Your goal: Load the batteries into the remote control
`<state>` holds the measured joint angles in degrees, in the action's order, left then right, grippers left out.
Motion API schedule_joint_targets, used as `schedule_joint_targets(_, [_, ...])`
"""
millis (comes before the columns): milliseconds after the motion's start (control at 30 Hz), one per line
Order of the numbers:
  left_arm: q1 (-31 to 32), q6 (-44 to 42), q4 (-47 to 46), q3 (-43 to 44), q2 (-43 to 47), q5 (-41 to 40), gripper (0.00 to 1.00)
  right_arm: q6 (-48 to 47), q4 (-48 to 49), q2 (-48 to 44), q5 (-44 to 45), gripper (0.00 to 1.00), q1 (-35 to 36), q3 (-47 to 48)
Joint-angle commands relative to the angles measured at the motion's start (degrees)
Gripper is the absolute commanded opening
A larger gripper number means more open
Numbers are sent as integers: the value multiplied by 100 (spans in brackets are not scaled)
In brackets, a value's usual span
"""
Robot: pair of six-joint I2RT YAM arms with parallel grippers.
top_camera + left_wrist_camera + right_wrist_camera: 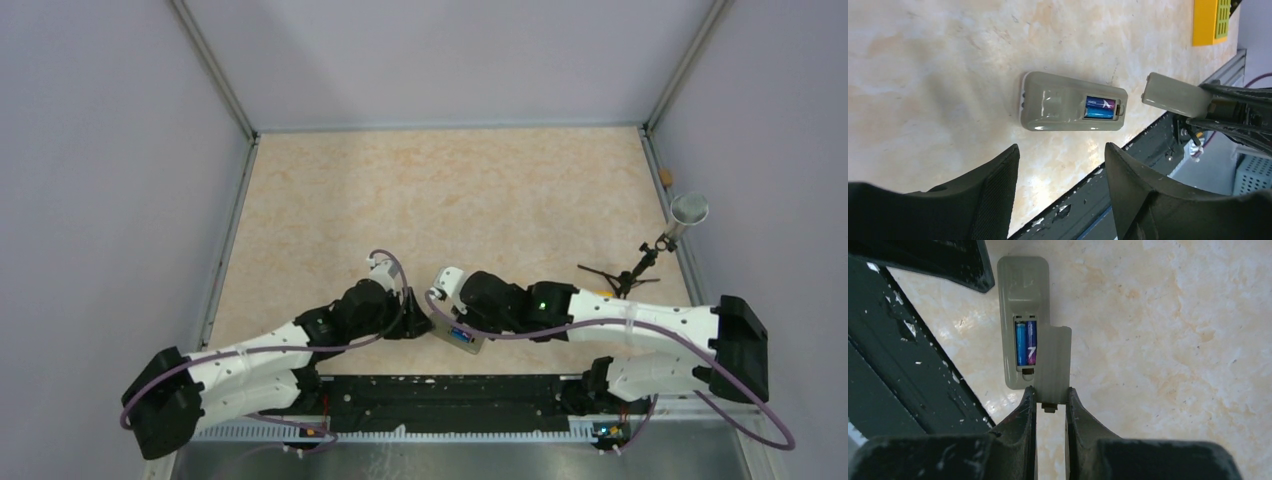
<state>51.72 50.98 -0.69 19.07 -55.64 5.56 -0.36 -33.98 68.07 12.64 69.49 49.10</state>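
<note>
At near edge of worktop [450, 200]: remote control [1068, 107] back-up, batteries [1026, 342] seated. Pinched in right tool [1050, 392], battery cover [1054, 360] just beside them — likely for refitting; left tool [1060, 150] released overhead.

Lying back-up on table [938, 65]: remote [1058, 107], recess open, 2 batteries [1099, 108] sitting side by side inside. Hovering near it w/ jaws standing apart: L gripper [1062, 147]. Pinching grey cover [1175, 93] just beside remote's recess end, not touching it: R gripper [1209, 102]. Showing top right: yellow block [1213, 20].
</note>
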Motion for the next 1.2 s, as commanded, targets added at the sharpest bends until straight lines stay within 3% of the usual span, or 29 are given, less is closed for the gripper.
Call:
schedule_joint_targets(0, [-31, -293, 873, 199, 675, -798, 65, 407, -359, 277, -297, 0, -67, 404])
schedule_joint_targets(467, [-34, -450, 1706, 73, 2197, -1657, 68, 567, -385, 1098, -541, 0, -130, 722])
schedule_joint_targets(1167, [-33, -464, 1664, -26, 2342, -1583, 67, 551, -74, 1405, -630, 0, -122, 759])
